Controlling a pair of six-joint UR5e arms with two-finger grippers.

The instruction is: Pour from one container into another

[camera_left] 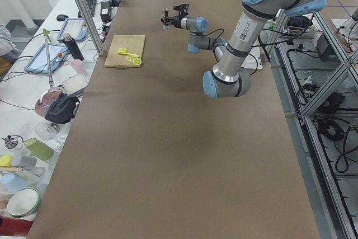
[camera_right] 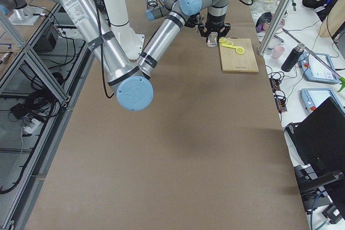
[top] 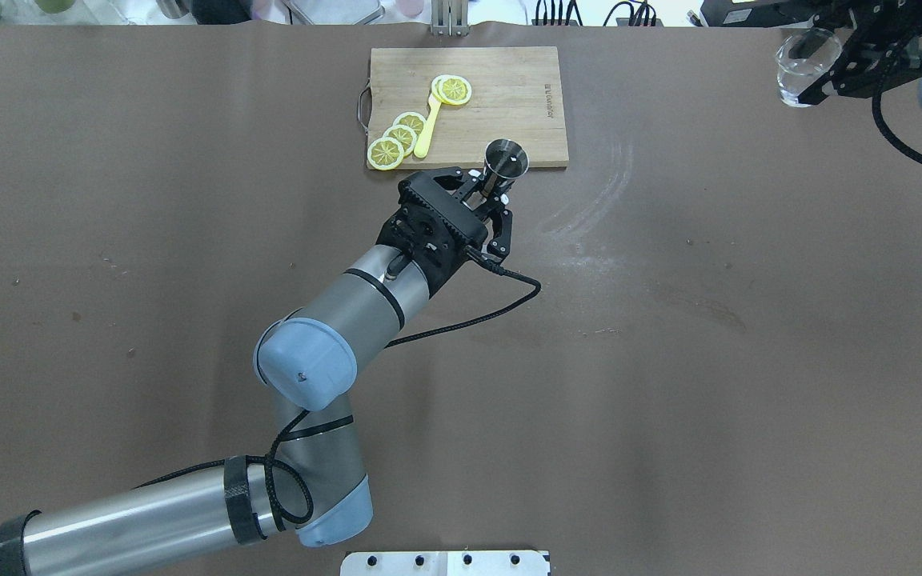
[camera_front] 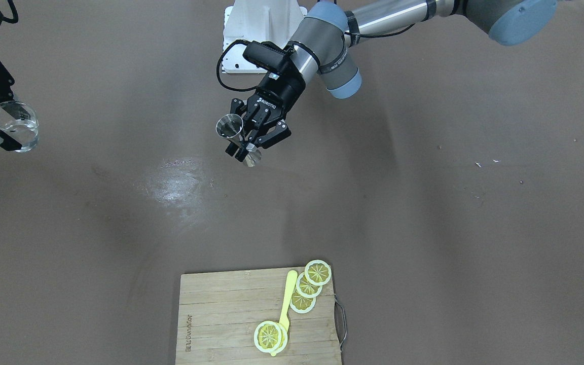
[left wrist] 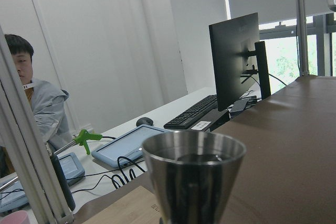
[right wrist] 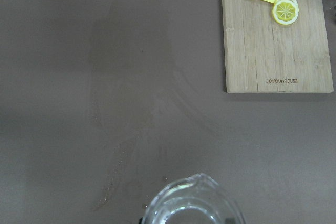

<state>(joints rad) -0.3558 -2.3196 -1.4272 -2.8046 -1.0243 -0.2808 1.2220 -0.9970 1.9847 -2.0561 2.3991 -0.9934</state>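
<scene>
Left gripper [camera_front: 245, 143] is clamped on the narrow waist of a metal jigger [camera_front: 229, 126], fingers closed in to the waist. It is held off the brown table [camera_front: 424, 213], between the robot base and the cutting board [camera_front: 231, 314]. In the overhead view the jigger's mouth [top: 506, 158] overlaps the board's near edge [top: 541, 152], but the front view shows it well short of the board, so that overlap is just height. The left wrist view has the jigger [left wrist: 194, 177] upright with its rim level. The inside looks dark, and I cannot tell whether that is liquid or reflection. Right gripper [camera_front: 5, 126] is closed around a clear glass cup [camera_front: 18, 124], held in the air out at the robot's right end of the table, well apart from the jigger. In the overhead view the glass [top: 807, 56] sits at the far right corner with the right gripper [top: 825, 62] gripping it from above. The right wrist view looks straight down past the glass rim and its pour spout [right wrist: 191, 203] onto bare table, so the cup is upright; contents cannot be judged. On the board are lemon slices: three overlapping at one end [camera_front: 307, 286] and a small stack nearer the other [camera_front: 270, 336]. A yellow spoon [camera_front: 287, 299] lies between the two groups, its bowl end under the stack. An operator [left wrist: 31, 98] is visible past the table edge in the left wrist view.
</scene>
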